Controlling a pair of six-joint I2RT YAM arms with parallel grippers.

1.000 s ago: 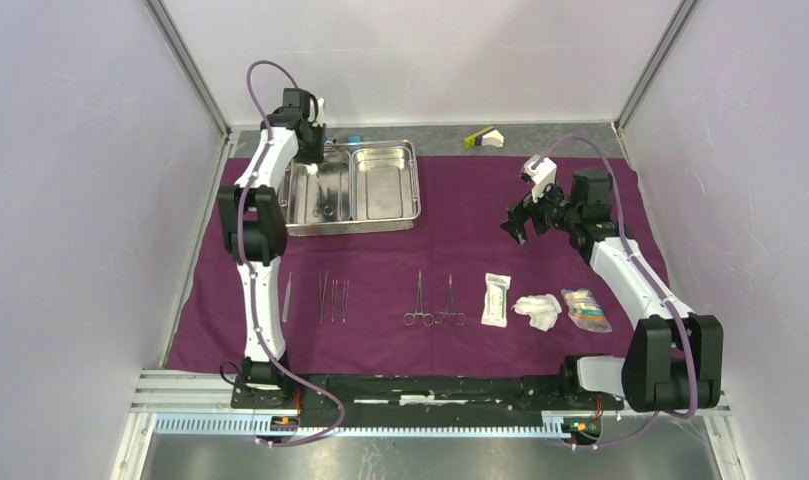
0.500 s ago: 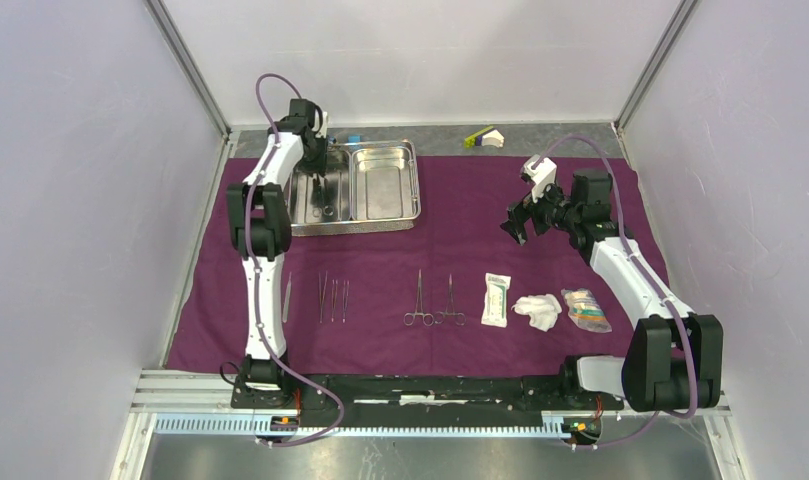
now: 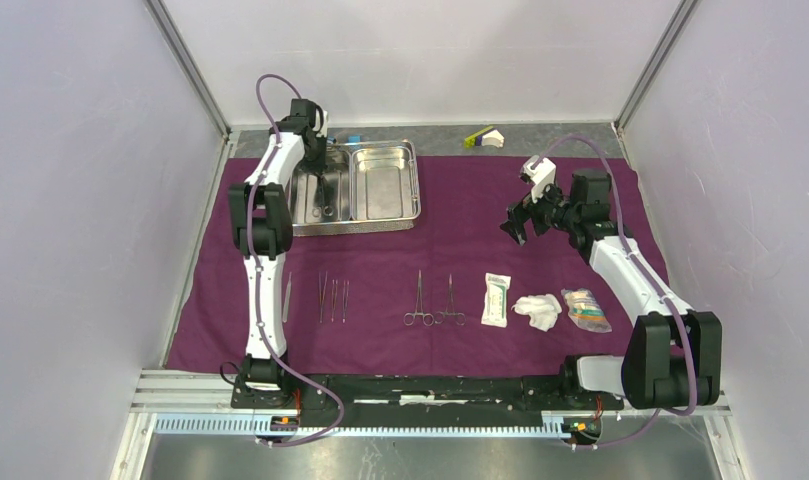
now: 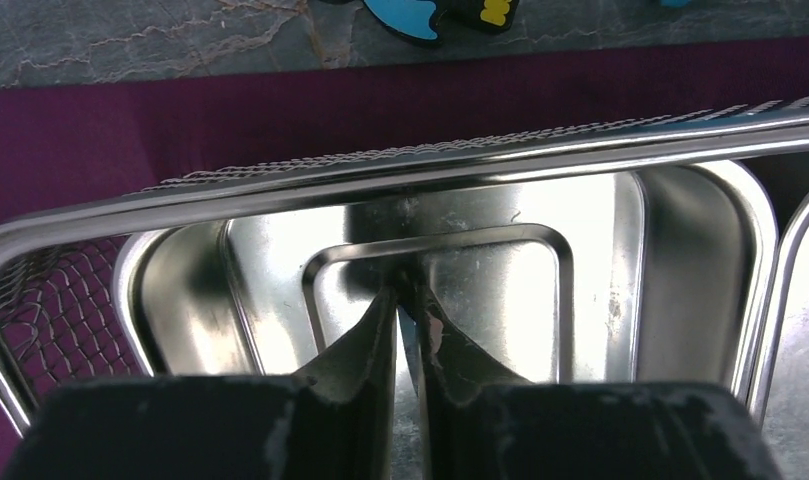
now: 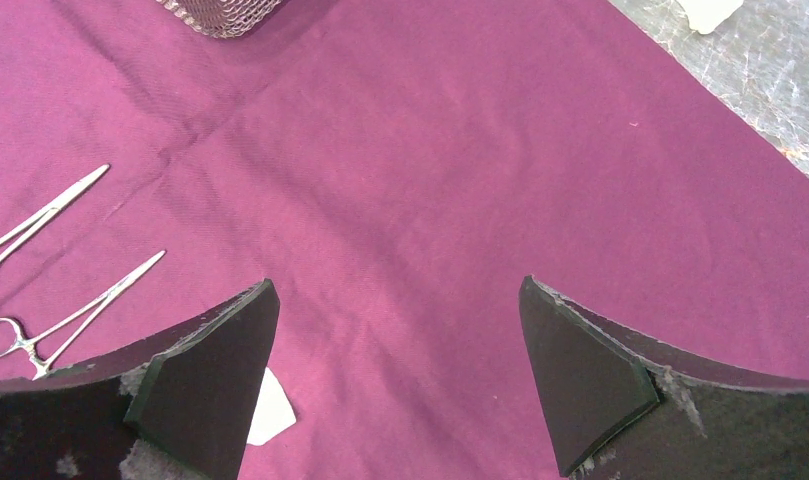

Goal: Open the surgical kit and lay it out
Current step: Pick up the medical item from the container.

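forceps (image 3: pixel 418 299) lengthwise, tips far, rings near

Shiny steel tray (image 4: pixel 600 260), matt woven cloth (image 5: pixel 430 150)

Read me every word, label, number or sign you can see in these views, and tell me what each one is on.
No text is readable in any view.
Markings on the white packet: too small to read.
On the small clear packet: coloured contents only, no legible lettering.
On the blue and yellow piece at the top edge of the left wrist view: cropped, no letters can be made out.
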